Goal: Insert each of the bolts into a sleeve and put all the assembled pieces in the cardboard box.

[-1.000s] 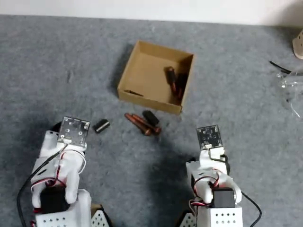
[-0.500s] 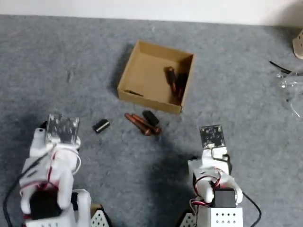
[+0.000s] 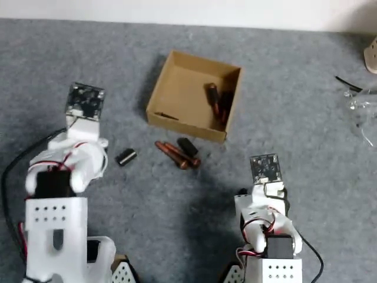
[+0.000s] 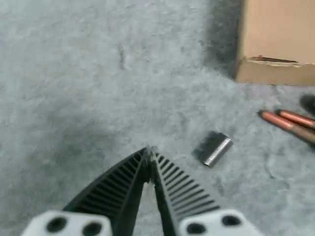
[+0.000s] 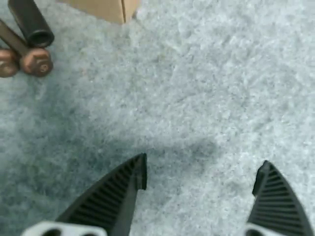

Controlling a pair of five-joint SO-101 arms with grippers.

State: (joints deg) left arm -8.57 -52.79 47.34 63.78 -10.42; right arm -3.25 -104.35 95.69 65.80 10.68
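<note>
Bolts (image 3: 177, 154), two copper ones, lie loose on the carpet (image 3: 294, 88) side by side, neither in a sleeve. The job looks roughly half done, since the cardboard box (image 3: 182, 122) already holds what seem to be two assembled pieces (image 3: 213, 97) against one wall. A black sleeve (image 3: 187, 145) rests right beside the bolts, on the box side, and a second sleeve (image 3: 126, 157) lies apart from them.

By my judgement, two insertions and two drops into the box are left to do. The second sleeve sits near the left claw (image 4: 150, 153), off to its right, with the bolts farther out that way and the box ahead beyond them. That claw is pressed together and holds nothing. The right claw (image 5: 202, 179) is spread wide and empty over bare carpet. The bolts and black sleeve lie ahead of it to its left, near a corner of the box.
</note>
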